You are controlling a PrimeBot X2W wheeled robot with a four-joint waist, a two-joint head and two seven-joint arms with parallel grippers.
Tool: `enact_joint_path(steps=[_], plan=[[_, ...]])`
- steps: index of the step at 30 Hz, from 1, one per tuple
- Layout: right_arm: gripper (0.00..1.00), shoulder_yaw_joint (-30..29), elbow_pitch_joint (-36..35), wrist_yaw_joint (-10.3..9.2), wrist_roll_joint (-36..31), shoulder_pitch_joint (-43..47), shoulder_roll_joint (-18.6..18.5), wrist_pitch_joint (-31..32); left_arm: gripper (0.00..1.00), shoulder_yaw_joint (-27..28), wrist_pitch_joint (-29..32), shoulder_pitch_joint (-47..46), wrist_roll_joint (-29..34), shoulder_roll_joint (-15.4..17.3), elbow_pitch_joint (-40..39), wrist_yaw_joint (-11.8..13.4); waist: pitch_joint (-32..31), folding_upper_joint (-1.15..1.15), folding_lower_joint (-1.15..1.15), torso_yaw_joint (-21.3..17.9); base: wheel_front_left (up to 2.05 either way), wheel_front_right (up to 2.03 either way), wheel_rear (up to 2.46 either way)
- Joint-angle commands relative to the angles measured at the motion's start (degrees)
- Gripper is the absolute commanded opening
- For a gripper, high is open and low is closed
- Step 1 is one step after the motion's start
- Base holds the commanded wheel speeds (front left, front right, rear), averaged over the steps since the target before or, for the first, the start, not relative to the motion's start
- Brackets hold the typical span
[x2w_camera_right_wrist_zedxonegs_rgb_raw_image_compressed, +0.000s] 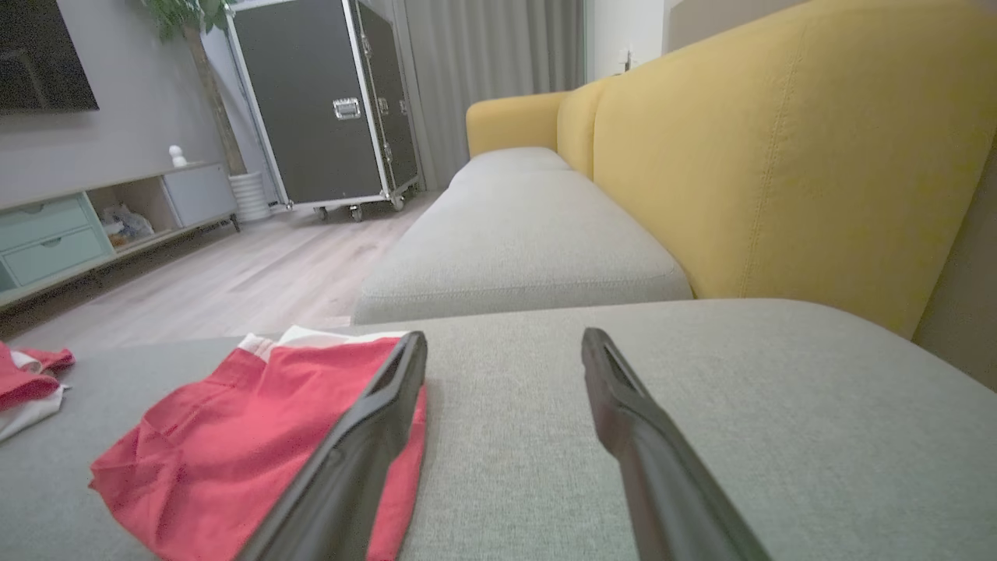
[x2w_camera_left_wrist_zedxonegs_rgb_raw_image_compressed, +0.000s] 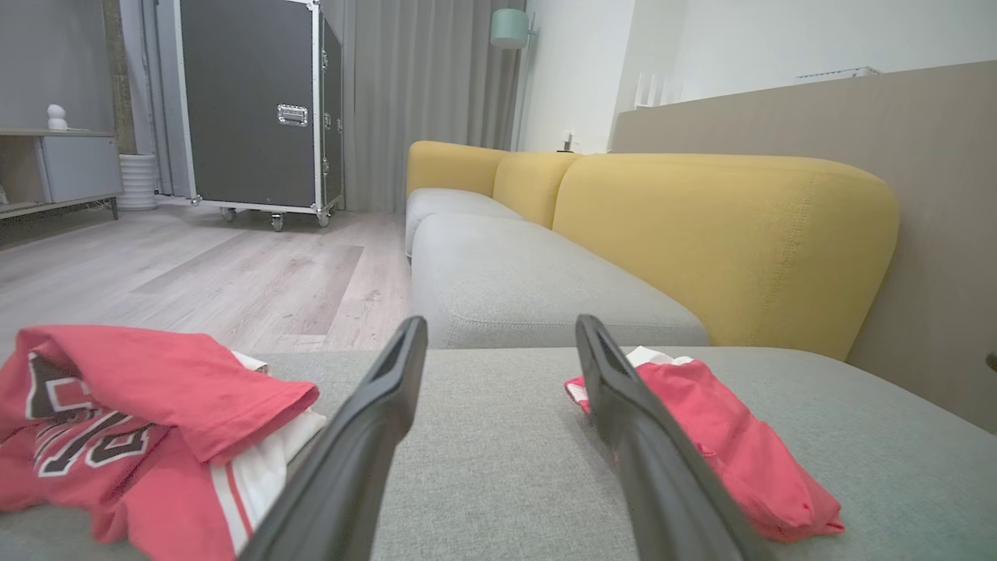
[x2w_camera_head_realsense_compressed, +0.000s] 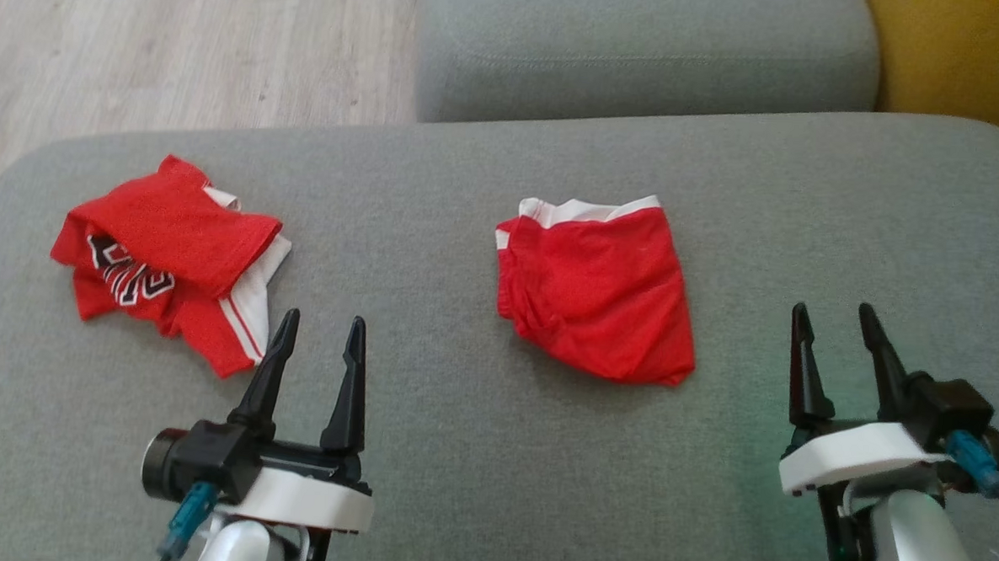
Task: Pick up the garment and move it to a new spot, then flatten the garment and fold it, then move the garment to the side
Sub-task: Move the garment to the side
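Note:
A crumpled red jersey [x2w_camera_head_realsense_compressed: 172, 241] with white trim and dark lettering lies at the left of the grey seat cushion [x2w_camera_head_realsense_compressed: 458, 464]. A red garment with a white band [x2w_camera_head_realsense_compressed: 600, 293], lying folded and fairly flat, rests near the cushion's middle. My left gripper [x2w_camera_head_realsense_compressed: 323, 319] stands open just below and to the right of the jersey, touching nothing. My right gripper [x2w_camera_head_realsense_compressed: 834, 310] is open to the right of the folded garment, apart from it. The left wrist view has the jersey [x2w_camera_left_wrist_zedxonegs_rgb_raw_image_compressed: 140, 389] left of the open fingers and the folded garment [x2w_camera_left_wrist_zedxonegs_rgb_raw_image_compressed: 732, 436] to their right. The right wrist view shows the folded garment [x2w_camera_right_wrist_zedxonegs_rgb_raw_image_compressed: 234, 436] at left.
A second grey seat cushion [x2w_camera_head_realsense_compressed: 644, 51] adjoins at the back, and a yellow backrest [x2w_camera_head_realsense_compressed: 964, 56] rises at the far right. Wooden floor [x2w_camera_head_realsense_compressed: 139, 37] lies beyond the cushion's rounded left edge. A black wheeled case [x2w_camera_left_wrist_zedxonegs_rgb_raw_image_compressed: 249, 101] stands across the room.

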Motion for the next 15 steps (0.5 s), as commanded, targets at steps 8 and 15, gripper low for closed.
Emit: enact_joint_path(steps=[8,15], plan=[[1.0,2.1,10.4,0.2,-1.0,-11.9,0.0,0.9,1.0,0.2,-0.5,-5.0,0.7,0.3,-1.7,-0.5,5.5,0.0,0.0,4.5,0.0,0.0,0.0],[1.0,2.9,24.0,0.2,1.6,-20.5,0.0,5.4,1.0,-1.1,-0.5,-6.6,0.2,0.3,-1.0,-0.7,7.6,0.0,0.0,8.1,0.0,0.0,0.0]])
